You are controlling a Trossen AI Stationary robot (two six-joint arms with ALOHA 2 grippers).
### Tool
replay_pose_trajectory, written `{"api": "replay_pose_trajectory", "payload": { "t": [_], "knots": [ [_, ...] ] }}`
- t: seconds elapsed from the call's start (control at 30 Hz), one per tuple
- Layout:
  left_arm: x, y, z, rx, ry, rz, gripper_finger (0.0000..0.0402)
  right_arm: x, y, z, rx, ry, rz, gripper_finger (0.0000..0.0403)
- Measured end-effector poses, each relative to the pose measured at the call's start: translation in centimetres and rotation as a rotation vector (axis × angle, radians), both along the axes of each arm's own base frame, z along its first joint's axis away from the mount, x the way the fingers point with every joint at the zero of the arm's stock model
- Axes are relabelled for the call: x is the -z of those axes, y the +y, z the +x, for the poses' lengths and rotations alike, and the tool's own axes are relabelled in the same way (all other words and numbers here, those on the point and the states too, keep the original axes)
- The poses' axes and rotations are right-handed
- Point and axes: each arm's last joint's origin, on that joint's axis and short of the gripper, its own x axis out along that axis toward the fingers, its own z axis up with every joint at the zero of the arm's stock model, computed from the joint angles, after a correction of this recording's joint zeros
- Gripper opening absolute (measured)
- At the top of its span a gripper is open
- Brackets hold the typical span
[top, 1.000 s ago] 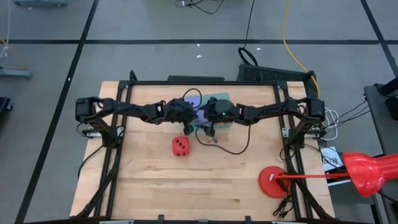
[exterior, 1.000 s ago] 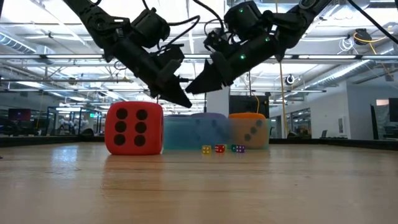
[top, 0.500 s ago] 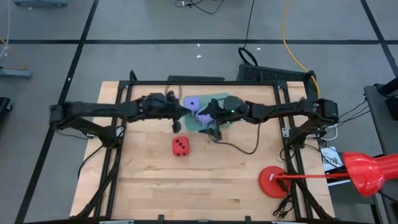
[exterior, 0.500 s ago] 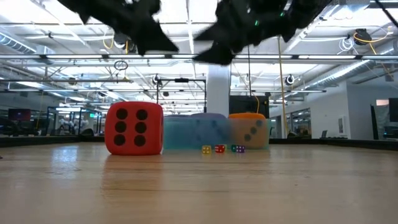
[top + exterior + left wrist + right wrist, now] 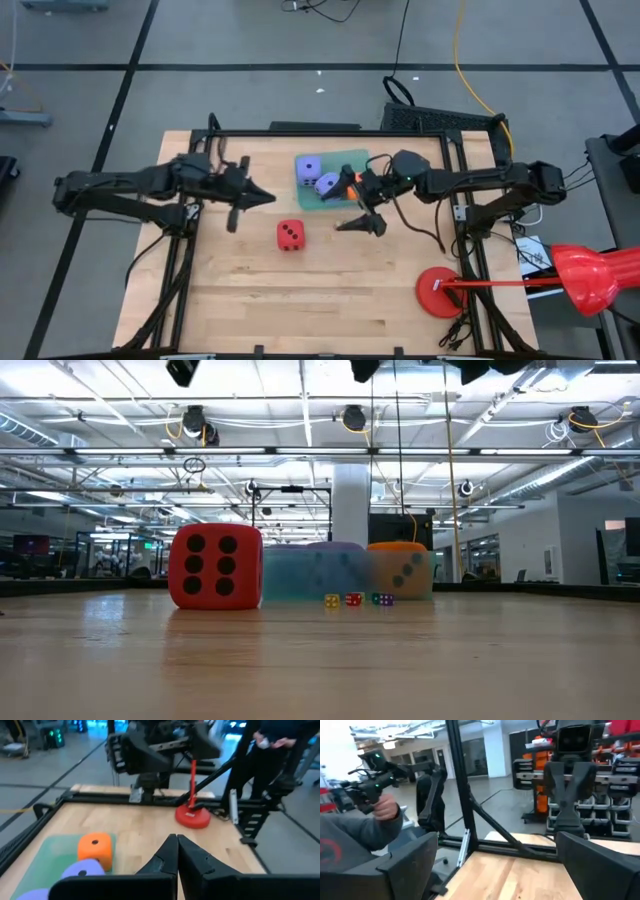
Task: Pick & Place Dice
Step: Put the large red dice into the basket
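Soft red cube die with dark pips [image 5: 290,235] lies on the bare wooden table [image 5: 330,300], between the empty, closed left gripper [image 5: 262,196] and the wide-open, empty right gripper [image 5: 364,209]. Green mat [image 5: 352,160] bears two purple-blue dice [image 5: 309,170] and an orange die [image 5: 94,847].

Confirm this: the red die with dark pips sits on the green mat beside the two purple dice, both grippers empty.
Not quite. The red die sits on the bare wooden table, off the green mat; the high view shows it. The two purple dice are on the mat, and both grippers are empty.
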Motion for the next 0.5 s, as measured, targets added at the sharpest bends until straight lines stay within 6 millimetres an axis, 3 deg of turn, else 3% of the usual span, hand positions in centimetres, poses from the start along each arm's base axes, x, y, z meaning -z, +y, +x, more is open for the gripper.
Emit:
{"api": "replay_pose_trajectory", "payload": {
  "t": [0.27, 0.5],
  "knots": [
    [-1.4, -0.2, -3.4, -0.07, -0.068, -0.049, 0.0005, -2.0, 0.9, -0.5, -0.11, -0.135, 0.135, 0.0395],
    [-2.0, -0.3, -4.8, -0.061, -0.12, -0.078, 0.0014, -1.5, 1.3, -0.4, -0.121, -0.072, 0.128, 0.0395]
  ]
}}
